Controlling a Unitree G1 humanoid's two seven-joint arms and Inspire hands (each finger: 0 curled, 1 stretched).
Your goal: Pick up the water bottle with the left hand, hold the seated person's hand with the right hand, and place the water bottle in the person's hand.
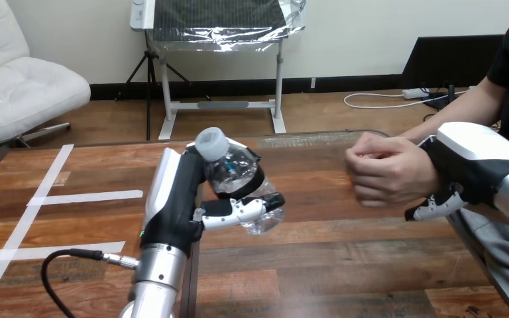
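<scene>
Bottle and wrist held; handover next.
Centre frame, my left hand (185, 199) wraps the water bottle (228, 165); at right, my right hand (467, 165) clasps the person's wrist (420, 150). The person's hand (388, 172), fisted, must open first.

Left hand (180, 199) curled, right hand (472, 159) aloft.
</scene>
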